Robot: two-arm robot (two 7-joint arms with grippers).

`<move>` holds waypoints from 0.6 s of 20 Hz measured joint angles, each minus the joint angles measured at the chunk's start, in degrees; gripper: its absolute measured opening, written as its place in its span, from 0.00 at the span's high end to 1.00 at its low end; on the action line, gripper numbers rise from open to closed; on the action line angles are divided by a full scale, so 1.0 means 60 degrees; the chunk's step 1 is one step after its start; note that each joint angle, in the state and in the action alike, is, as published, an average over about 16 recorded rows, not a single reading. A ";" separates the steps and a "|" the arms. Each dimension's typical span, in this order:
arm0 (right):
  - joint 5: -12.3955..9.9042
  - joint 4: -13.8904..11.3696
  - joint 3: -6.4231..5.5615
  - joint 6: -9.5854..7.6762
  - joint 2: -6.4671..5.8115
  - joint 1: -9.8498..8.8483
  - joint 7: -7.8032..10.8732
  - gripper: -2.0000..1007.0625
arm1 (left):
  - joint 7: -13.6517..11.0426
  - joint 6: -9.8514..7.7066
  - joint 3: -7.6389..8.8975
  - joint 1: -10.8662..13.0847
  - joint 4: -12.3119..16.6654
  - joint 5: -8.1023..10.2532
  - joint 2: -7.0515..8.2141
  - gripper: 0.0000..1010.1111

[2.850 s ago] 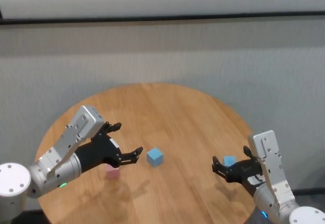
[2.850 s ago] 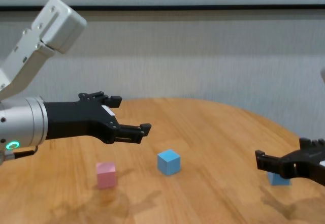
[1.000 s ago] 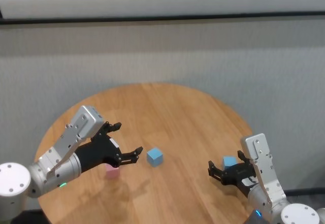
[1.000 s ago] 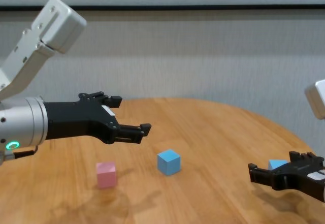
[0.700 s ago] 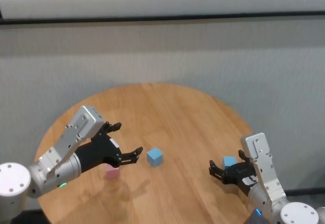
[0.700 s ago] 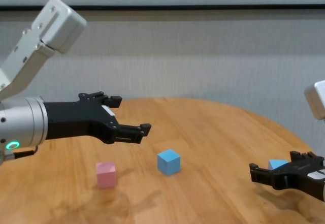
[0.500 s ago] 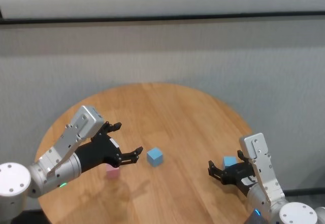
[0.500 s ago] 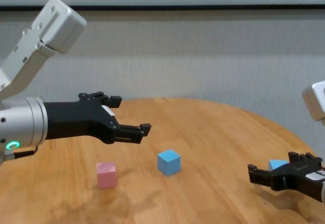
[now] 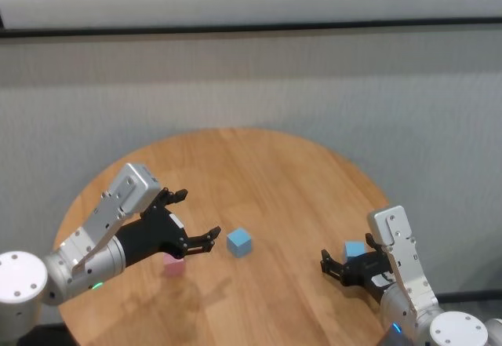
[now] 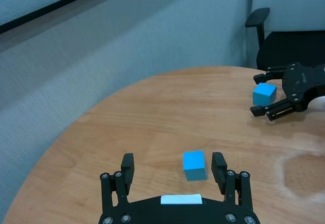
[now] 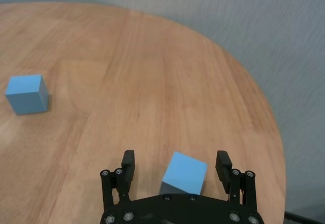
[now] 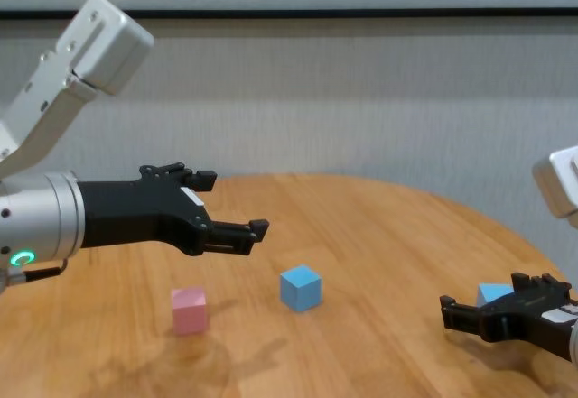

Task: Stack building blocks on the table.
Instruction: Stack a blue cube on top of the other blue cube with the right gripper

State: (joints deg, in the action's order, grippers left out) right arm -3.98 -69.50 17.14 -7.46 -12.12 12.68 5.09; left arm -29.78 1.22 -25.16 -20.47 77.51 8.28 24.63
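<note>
1. The round wooden table [image 9: 259,165] had three little cubes on it, all sitting apart from each other
2. The pink block [image 12: 189,310] sat on the robot's left side, under the left arm
3. One light blue block [image 9: 239,242] sat near the middle of the table, with bare wood all around it
4. The other light blue block [image 11: 184,174] sat on the right side, close to the table's round edge
5. The left gripper [image 12: 226,210] hung in the air above the table, between the pink block and the middle blue block, with its fingers spread wide and nothing in them
6. The right gripper [image 11: 175,170] was low over the table, fingers spread wide, with the right blue block sitting between them
7. I could not tell if those fingers touched the block
8. The far half of the table was bare wood
</note>
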 joint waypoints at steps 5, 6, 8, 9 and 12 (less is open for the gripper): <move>0.0109 0.0082 -0.0076 -0.0013 0.0065 0.0027 0.0053 0.00 | 0.0000 0.0000 0.0000 0.0000 0.0000 0.0000 0.0000 0.01; 0.0127 0.0097 -0.0090 -0.0013 0.0077 0.0031 0.0062 0.00 | 0.0000 0.0000 0.0000 0.0000 0.0000 0.0000 0.0000 0.01; 0.0165 0.0123 -0.0118 -0.0013 0.0100 0.0039 0.0078 0.00 | 0.0000 0.0000 0.0000 0.0000 0.0000 0.0000 0.0000 0.01; 0.0185 0.0134 -0.0131 -0.0013 0.0111 0.0042 0.0087 0.00 | 0.0000 0.0000 0.0000 0.0000 0.0000 0.0000 0.0000 0.01; 0.0248 0.0163 -0.0167 -0.0013 0.0142 0.0049 0.0113 0.01 | 0.0000 0.0000 0.0000 0.0000 0.0000 0.0000 0.0000 0.01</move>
State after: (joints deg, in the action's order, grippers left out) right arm -2.50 -68.53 16.14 -7.53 -11.27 12.98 5.77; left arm -29.78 1.22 -25.16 -20.47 77.51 8.28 24.63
